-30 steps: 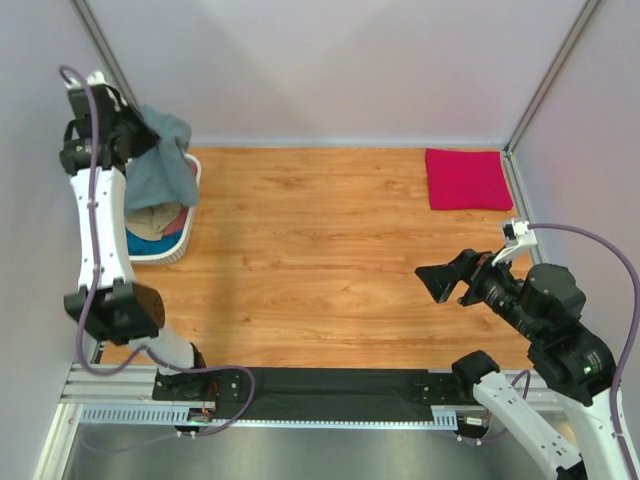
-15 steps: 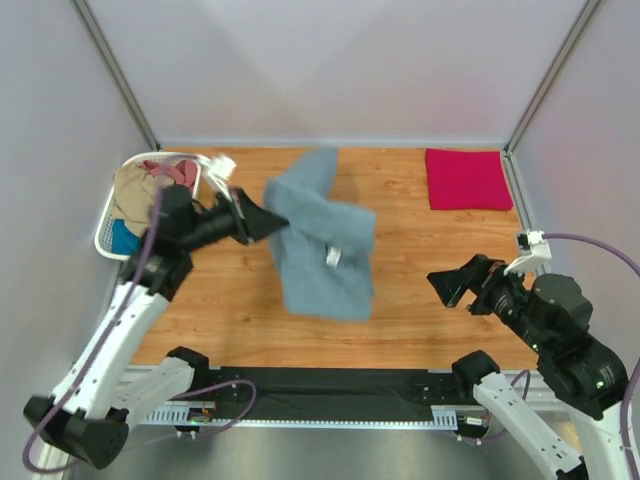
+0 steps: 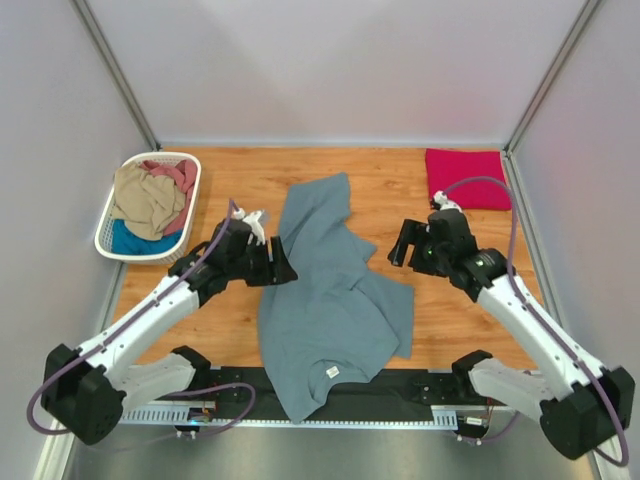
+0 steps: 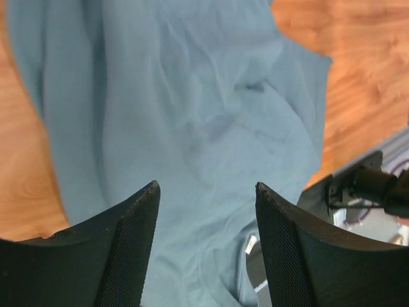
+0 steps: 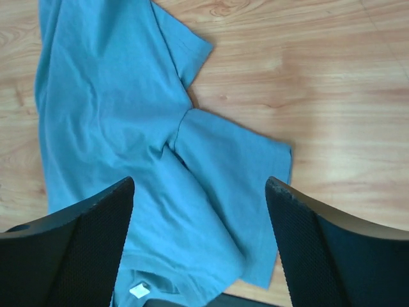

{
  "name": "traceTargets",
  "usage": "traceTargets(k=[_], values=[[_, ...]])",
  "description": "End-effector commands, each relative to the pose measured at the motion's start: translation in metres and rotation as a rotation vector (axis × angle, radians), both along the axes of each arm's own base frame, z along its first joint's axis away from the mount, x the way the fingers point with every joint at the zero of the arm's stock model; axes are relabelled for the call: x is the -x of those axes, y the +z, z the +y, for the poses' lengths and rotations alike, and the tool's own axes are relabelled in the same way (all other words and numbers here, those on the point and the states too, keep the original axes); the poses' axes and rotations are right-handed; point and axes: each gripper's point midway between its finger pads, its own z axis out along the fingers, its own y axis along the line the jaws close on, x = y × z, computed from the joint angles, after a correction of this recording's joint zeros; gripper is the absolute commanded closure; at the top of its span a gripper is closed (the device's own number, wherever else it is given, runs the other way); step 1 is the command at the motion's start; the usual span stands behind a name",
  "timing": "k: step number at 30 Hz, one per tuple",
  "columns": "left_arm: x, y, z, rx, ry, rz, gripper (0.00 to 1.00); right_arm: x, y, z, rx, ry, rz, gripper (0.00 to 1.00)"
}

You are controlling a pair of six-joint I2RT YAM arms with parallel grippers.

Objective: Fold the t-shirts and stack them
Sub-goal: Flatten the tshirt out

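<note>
Slate grey-blue soft-fabric short-sleeved t-shirt: one item, lying rumpled on the orange-brown wooden surface between the two arms. The collar end, with a white label, drapes over the near edge. The hem points to the far side, and one sleeve is spread to the right.

Handling, as judged: light, limp, holds no shape, and will bunch and drag if pulled at one point. Best taken by pinching two outer corners together, shoulders or hem, to draw it flat.

Left gripper: jaws parted, empty, over the shirt's left edge.

Right gripper: jaws parted, empty, near the shirt's right side.

Crimson-pink folded t-shirt: far right corner, well apart.

White slatted laundry basket: far left, holding tan, dusty-pink and bright-blue shirts, unfolded.
</note>
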Motion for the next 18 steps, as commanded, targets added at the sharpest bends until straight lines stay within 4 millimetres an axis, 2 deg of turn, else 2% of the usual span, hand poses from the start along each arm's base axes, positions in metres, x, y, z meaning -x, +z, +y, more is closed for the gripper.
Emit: traceTargets(k=[1,3,4,5,7,8,10,14,15,17,18], values=[[-0.028,-0.001,0.017,-0.179,0.055,-0.015,0.32,-0.035,-0.001,0.020,-0.042,0.007,-0.045,0.19],[-0.030,-0.005,0.022,-0.221,0.070,-0.005,0.32,-0.029,-0.039,0.012,0.001,-0.037,0.053,0.26],[-0.030,-0.008,0.024,-0.231,0.073,-0.002,0.32,-0.026,-0.051,0.006,0.022,-0.062,0.081,0.28],[-0.028,-0.012,0.026,-0.240,0.078,0.004,0.32,-0.019,-0.072,-0.006,0.061,-0.093,0.123,0.32],[-0.022,-0.030,0.032,-0.254,0.101,0.034,0.31,-0.014,-0.092,-0.021,0.077,-0.146,0.168,0.33],[-0.015,-0.045,0.036,-0.269,0.102,0.067,0.31,-0.004,-0.109,-0.027,0.086,-0.152,0.205,0.33],[-0.011,-0.061,0.033,-0.262,0.111,0.109,0.31,-0.007,-0.118,-0.032,0.082,-0.161,0.202,0.34],[-0.006,-0.090,0.026,-0.259,0.097,0.192,0.34,-0.013,-0.129,-0.024,0.069,-0.105,0.186,0.35],[-0.008,-0.098,0.025,-0.269,0.096,0.211,0.37,-0.020,-0.129,-0.020,0.056,-0.088,0.156,0.36],[-0.017,-0.099,0.023,-0.286,0.107,0.206,0.42,-0.024,-0.134,-0.018,0.066,-0.072,0.154,0.37],[-0.020,-0.101,0.024,-0.299,0.112,0.207,0.52,-0.027,-0.136,-0.018,0.071,-0.071,0.154,0.37]])
